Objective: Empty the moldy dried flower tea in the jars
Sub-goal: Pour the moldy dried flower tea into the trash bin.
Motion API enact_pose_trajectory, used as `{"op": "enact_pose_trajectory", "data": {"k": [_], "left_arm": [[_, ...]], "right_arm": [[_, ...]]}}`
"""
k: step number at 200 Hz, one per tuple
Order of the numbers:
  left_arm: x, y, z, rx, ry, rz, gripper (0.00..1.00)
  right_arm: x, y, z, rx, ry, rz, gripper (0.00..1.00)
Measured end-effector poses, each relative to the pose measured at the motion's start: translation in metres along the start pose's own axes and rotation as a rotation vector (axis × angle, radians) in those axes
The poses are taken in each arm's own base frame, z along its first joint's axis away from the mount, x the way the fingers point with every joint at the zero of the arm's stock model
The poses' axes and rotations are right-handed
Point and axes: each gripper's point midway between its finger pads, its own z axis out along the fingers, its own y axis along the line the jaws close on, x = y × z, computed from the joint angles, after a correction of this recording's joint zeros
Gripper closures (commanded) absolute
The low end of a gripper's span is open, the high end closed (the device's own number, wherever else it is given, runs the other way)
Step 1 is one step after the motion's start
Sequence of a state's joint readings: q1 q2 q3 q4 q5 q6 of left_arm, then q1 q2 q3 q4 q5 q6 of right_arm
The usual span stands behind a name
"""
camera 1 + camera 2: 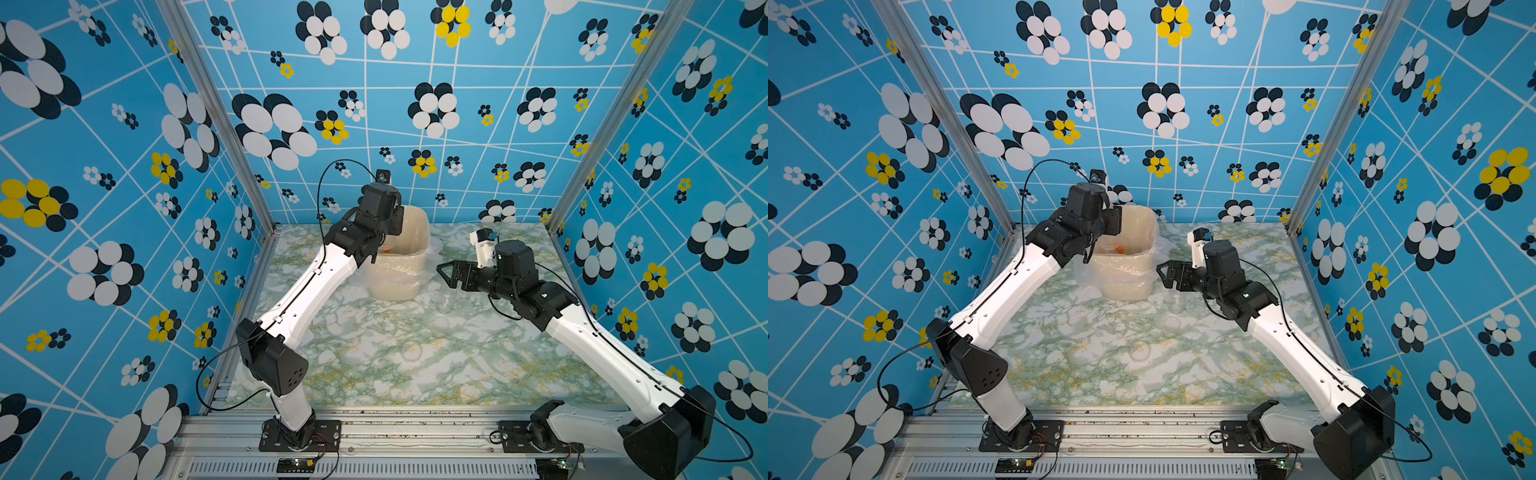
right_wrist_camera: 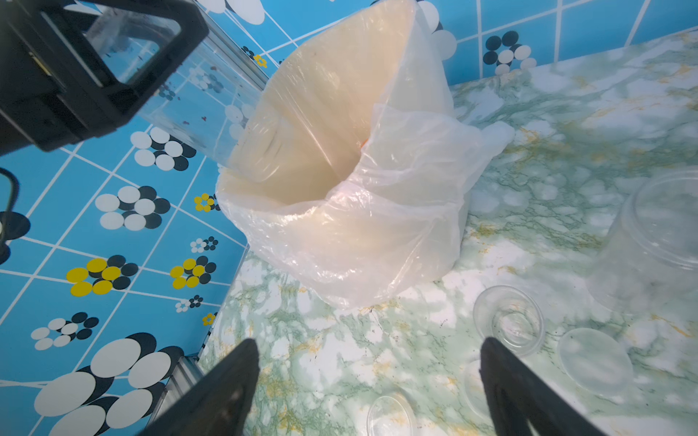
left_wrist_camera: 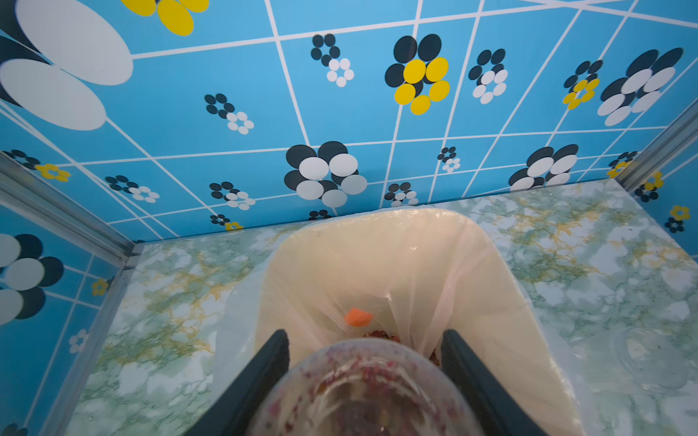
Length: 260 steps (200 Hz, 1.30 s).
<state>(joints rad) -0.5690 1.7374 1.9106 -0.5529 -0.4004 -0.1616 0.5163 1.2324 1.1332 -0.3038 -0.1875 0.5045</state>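
My left gripper (image 3: 365, 336) is shut on a clear jar (image 3: 362, 389), held tipped with its mouth inside the cream bin (image 3: 491, 264). Pinkish crumbs cling to the jar's wall. Reddish-brown dried flower tea (image 3: 377, 333) lies in the bin's liner just past the jar's rim, beside an orange piece (image 3: 357, 316). In the right wrist view the tilted jar (image 2: 196, 102) reaches over the bin's rim (image 2: 264, 181). My right gripper (image 2: 368, 362) hangs open over the table right of the bin (image 1: 409, 274), holding nothing.
On the marble table near my right gripper (image 1: 444, 275) stand an open small jar (image 2: 508, 319) and a taller clear jar (image 2: 657, 234). Clear lids (image 2: 595, 360) (image 2: 391, 415) lie flat close by. Another lid (image 1: 411, 351) rests mid-table. Blue patterned walls enclose three sides.
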Motion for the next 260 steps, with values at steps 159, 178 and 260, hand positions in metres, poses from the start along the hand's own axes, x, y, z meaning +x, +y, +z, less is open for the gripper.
{"op": "enact_pose_trajectory", "data": {"k": [159, 178, 260], "left_arm": [[-0.001, -0.015, 0.001, 0.051, -0.004, 0.020, 1.00], [0.002, -0.005, 0.005, 0.021, -0.003, 0.025, 1.00], [0.016, -0.016, 0.008, 0.148, 0.044, -0.096, 1.00]], "right_arm": [[0.001, 0.000, 0.003, -0.013, -0.007, 0.013, 0.05], [0.002, 0.000, 0.005, -0.018, -0.008, 0.021, 0.05], [-0.003, 0.005, 0.005, -0.049, -0.022, 0.050, 0.05]]}}
